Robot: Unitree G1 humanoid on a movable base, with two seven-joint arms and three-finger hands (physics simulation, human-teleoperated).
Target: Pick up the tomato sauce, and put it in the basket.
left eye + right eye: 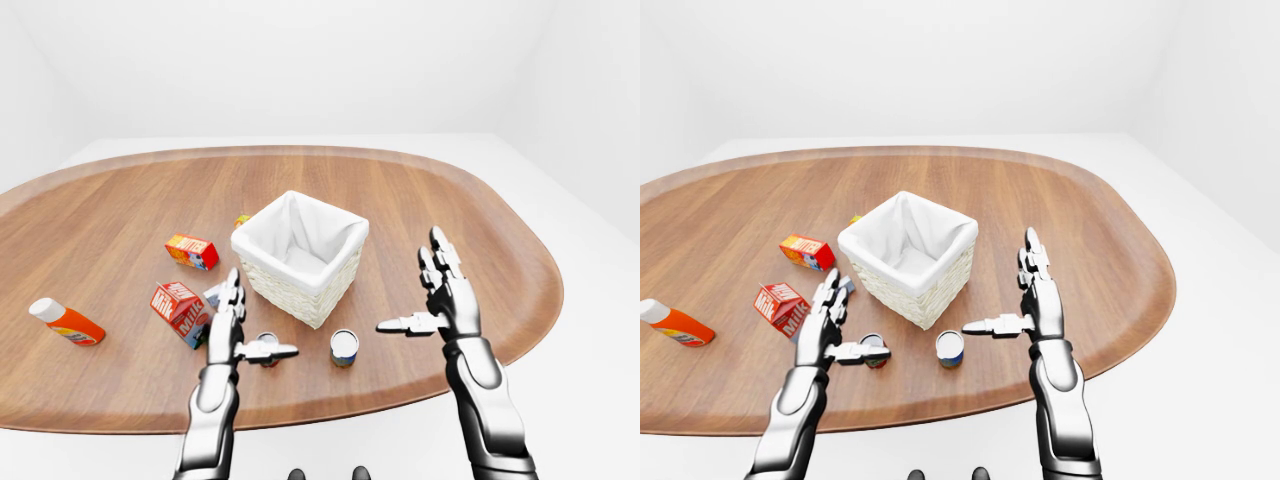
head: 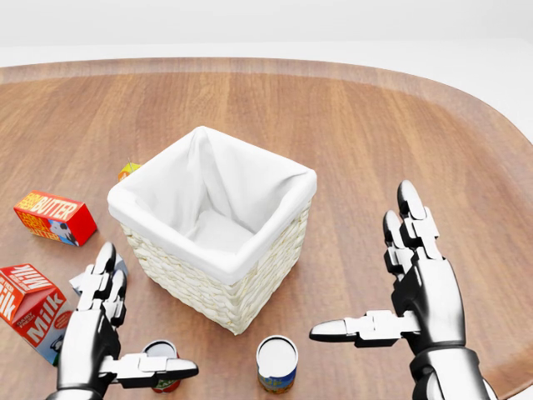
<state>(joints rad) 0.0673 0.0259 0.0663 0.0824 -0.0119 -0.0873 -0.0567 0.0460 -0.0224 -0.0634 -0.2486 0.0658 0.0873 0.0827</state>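
White walls and a white floor surround an oval wooden worktop (image 1: 420,200) with a raised rim and a smooth, reddish grain. In the left-eye view a square woven basket (image 1: 300,285) of pale wicker, lined with white cloth that folds over its rim, stands near the middle. To its left lie a red butter box (image 1: 192,251), a red milk carton (image 1: 180,312) on its side, and, well apart near the worktop's left edge, an orange bottle (image 1: 66,322) with a white cap, lying down. A small yellow thing peeks out behind the basket's left corner, too hidden to name.

In the head view the tomato sauce (image 2: 161,364), a small round can with a red label and a grey metal top, stands upright on the worktop below the basket's left side. The left hand (image 2: 104,342), of jointed silver metal, hovers just beside it, fingers spread wide and thumb stretched out across the can; whether it touches the can I cannot tell. Just right of it stands a second can (image 2: 276,364) with a blue and yellow label and a white top.

In the right-eye view the right hand (image 1: 1032,300) is likewise wide open, fingers upright, thumb pointing left, holding nothing, well clear of the basket.
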